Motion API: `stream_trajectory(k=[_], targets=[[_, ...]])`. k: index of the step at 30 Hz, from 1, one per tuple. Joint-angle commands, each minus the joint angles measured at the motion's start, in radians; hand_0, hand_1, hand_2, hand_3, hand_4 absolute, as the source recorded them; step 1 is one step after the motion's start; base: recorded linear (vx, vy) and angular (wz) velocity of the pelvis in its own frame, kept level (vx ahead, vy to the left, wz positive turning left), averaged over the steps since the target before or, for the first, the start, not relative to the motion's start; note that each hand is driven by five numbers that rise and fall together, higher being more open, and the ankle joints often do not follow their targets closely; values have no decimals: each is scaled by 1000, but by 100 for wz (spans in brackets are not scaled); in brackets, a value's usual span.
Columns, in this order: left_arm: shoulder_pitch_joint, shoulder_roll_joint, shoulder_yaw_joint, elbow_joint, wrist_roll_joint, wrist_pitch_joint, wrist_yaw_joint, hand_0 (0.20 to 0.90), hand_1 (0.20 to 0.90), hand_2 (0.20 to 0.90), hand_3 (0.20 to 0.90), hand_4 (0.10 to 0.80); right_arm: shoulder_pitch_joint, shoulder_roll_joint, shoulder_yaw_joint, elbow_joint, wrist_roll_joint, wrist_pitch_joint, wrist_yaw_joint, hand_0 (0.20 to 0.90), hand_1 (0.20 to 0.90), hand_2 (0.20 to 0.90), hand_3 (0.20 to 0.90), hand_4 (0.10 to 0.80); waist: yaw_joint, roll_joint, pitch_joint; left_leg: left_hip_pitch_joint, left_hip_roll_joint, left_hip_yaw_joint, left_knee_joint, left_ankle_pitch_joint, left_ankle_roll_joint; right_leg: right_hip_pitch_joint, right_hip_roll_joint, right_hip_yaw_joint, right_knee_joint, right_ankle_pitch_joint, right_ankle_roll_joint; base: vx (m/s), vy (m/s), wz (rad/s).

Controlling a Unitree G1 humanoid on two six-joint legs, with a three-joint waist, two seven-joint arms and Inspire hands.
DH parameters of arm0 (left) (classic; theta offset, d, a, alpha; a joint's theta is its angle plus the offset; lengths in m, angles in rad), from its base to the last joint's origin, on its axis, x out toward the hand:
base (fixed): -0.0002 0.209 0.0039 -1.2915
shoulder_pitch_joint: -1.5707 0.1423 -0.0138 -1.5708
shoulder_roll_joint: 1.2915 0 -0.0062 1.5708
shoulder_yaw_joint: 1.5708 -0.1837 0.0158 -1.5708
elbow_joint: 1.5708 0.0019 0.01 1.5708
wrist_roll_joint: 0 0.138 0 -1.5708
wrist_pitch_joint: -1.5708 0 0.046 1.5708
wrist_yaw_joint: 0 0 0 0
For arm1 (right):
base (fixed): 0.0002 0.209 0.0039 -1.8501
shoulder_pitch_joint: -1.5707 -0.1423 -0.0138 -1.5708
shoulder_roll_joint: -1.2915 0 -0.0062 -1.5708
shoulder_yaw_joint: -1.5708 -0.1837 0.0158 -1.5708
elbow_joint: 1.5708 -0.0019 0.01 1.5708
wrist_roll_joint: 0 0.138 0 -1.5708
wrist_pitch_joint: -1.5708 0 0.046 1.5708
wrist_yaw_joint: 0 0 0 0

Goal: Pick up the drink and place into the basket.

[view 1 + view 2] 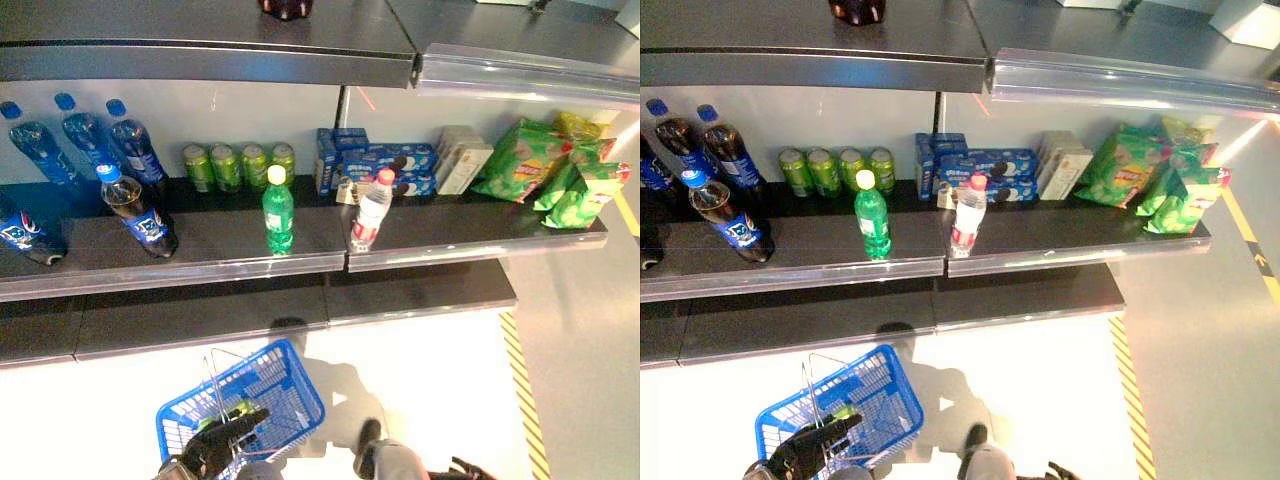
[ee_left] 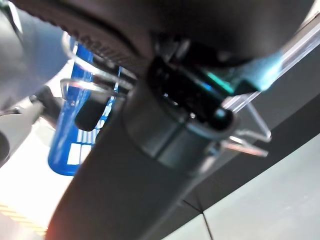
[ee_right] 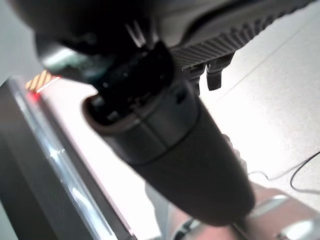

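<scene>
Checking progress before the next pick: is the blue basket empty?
Not empty. A green item shows inside the blue basket, by the wire handle held in the left hand.

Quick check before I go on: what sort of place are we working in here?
Most likely a shop aisle or a mock-up of one: shelving stocked with cola bottles, green cans and snack bags, plus a blue shopping basket at the left hand.

This is a shop aisle. Dark shelves with clear price rails carry goods in rows: cola bottles, green cans, blue biscuit boxes and green snack bags. A blue wire shopping basket hangs over the pale floor, which has a yellow striped line.
</scene>
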Motion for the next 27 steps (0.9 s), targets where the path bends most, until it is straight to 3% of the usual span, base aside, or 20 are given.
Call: stream_trajectory(k=[1,2,5,6,7,8,9,10,12,15,17,18,20,23,27], targets=[[-59,-7,27,-89,-30,-51,-60,300,300,300,200,100,-71,-44,42,-9,20,-28,4,900,900,900,900,800,29,27,-83,-82,-43,-67,110,-124,83,79,24,-37,-129,40,16,-201,-379,-89],[-63,-8,31,-92,-31,-47,-49,300,300,300,200,100,-76,-43,47,-10,19,-26,4,900,900,900,900,800,33,23,-88,-82,-39,-60,115,-122,75,95,34,-49,-172,37,7,-79,-298,-134],[-60,-29,31,-108,-19,-22,-48,300,300,300,200,100,-96,-48,68,-38,38,-3,-15,900,900,900,900,800,22,17,-98,-85,-9,-79,188,-123,37,118,93,1,-229,6,-46,-44,-298,-89],[-55,-32,28,-111,-13,-23,-53,300,300,300,200,100,-97,-50,70,-43,38,0,-17,900,900,900,900,800,20,16,-97,-91,-1,-83,208,-126,31,120,98,8,-231,4,-53,-25,-329,-52],[-33,-43,19,-127,-29,-33,-54,300,300,300,200,100,-91,-55,70,-70,28,9,-17,900,900,900,900,800,20,10,-83,-128,41,-117,317,-86,-5,138,121,29,-245,3,-76,-22,-321,-45],[-19,-50,22,-140,-51,-33,-47,300,300,300,200,100,-85,-59,68,-78,10,11,-16,900,900,900,900,800,24,9,-74,-154,41,-158,363,-77,-13,150,129,44,-255,3,-85,-78,-348,-58],[3,-58,36,-149,-63,-36,-50,300,300,300,200,100,-82,-69,66,-75,-16,14,-11,900,900,900,900,800,48,5,-61,-199,-26,-228,365,-63,10,155,130,61,-266,18,-94,-44,-180,-50],[15,-64,47,-144,-55,-43,-62,300,300,300,200,100,-84,-75,61,-66,-24,16,-7,900,900,900,900,800,61,9,-57,-204,-60,-250,344,-75,20,167,135,69,-273,16,-92,-3,-120,-67],[28,-67,54,-124,-38,-51,-85,300,300,300,200,100,-91,-89,47,-36,-24,26,-8,900,900,900,900,800,72,19,-61,-191,-92,-229,277,-84,30,188,144,62,-287,8,-91,116,-65,-81],[31,-67,64,-77,-5,-60,-107,300,300,300,200,100,-93,-103,37,-5,-23,43,-18,900,900,900,900,800,85,58,-76,-179,-149,-205,147,-31,22,218,177,47,-298,-10,-86,175,-50,-36],[28,-64,70,-60,10,-58,-114,300,300,300,200,100,-91,-104,35,2,-24,43,-17,900,900,900,900,800,87,75,-88,-182,-168,-172,102,-15,11,239,193,49,-300,-33,-82,297,-39,-51],[22,-61,70,-50,15,-54,-122,300,300,300,200,100,-87,-102,32,4,-24,39,-18,900,900,900,900,800,80,80,-92,-186,-164,-110,98,-9,16,252,195,28,-296,-45,-85,278,-14,-41],[16,-58,68,-42,13,-51,-126,300,300,300,200,100,-85,-96,35,5,-28,36,-23,900,900,900,900,800,77,80,-100,-186,-160,-61,92,-12,24,262,196,8,-288,-66,-92,194,3,4],[25,-67,87,-25,0,-62,-109,300,300,300,200,100,-81,-84,38,11,-82,30,-14,900,900,900,900,800,82,76,-114,-172,-181,-60,97,-28,50,279,201,-1,-262,-93,-97,274,30,13],[15,-51,92,-22,-1,-47,-116,300,300,300,200,100,-75,-76,54,4,-97,13,4,900,900,900,900,800,92,71,-129,-129,-206,-83,58,-44,84,272,182,-17,-164,-95,-73,189,36,-3]])
